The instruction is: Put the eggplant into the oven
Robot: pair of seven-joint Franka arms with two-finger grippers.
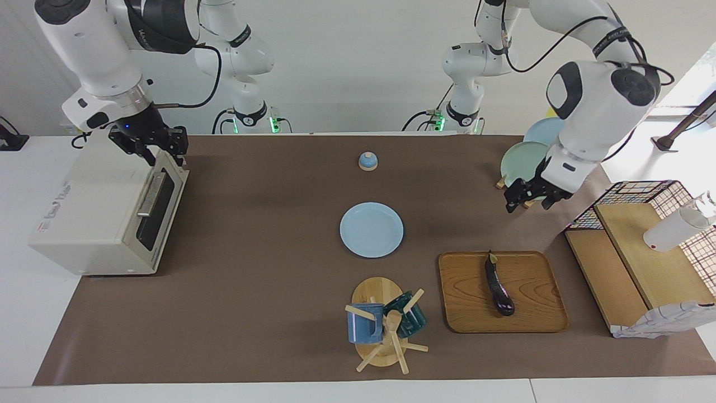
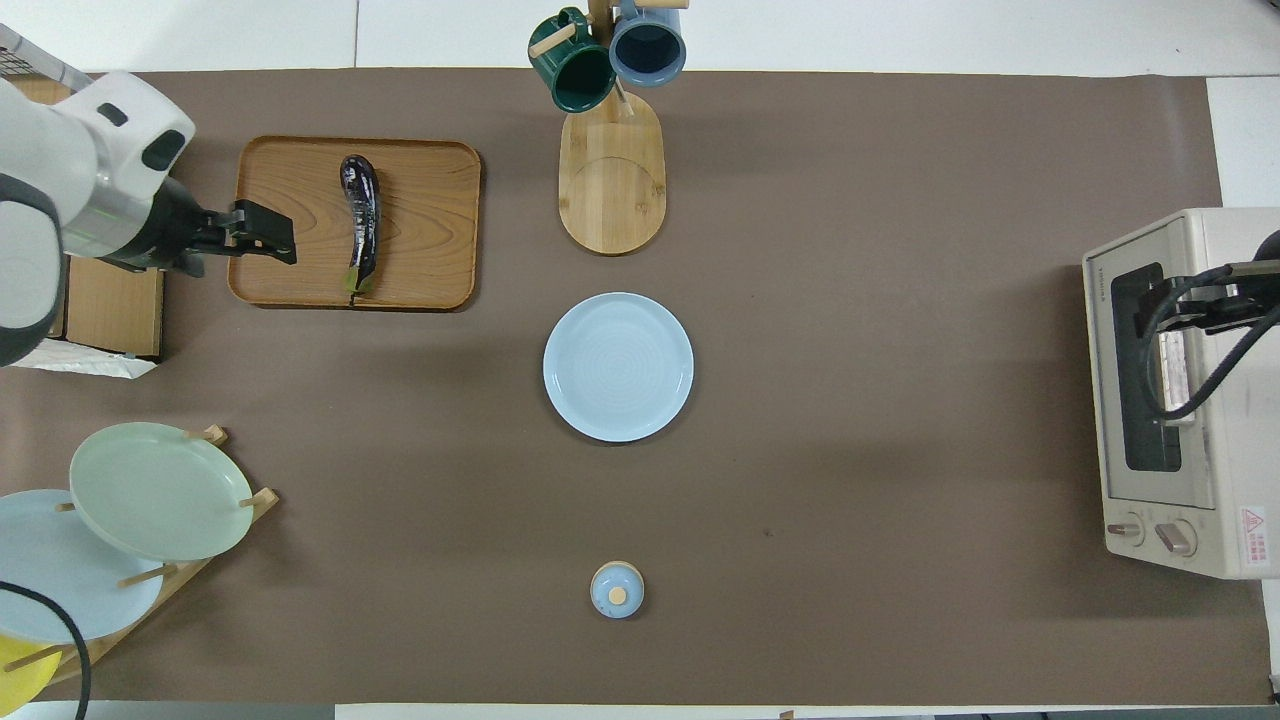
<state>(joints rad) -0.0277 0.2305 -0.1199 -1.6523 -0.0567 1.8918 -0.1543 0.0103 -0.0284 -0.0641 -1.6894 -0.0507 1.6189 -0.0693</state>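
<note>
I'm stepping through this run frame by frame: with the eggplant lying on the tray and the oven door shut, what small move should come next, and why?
Probably the left gripper should carry on over the wooden tray and come down on the eggplant, which lies there untouched. The right gripper is at the top edge of the oven door, likely to open it.

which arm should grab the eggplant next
Left, probably. The left gripper hangs beside the tray holding the eggplant, jaws open. The right gripper is over the oven, at the table's right-arm end.
</note>
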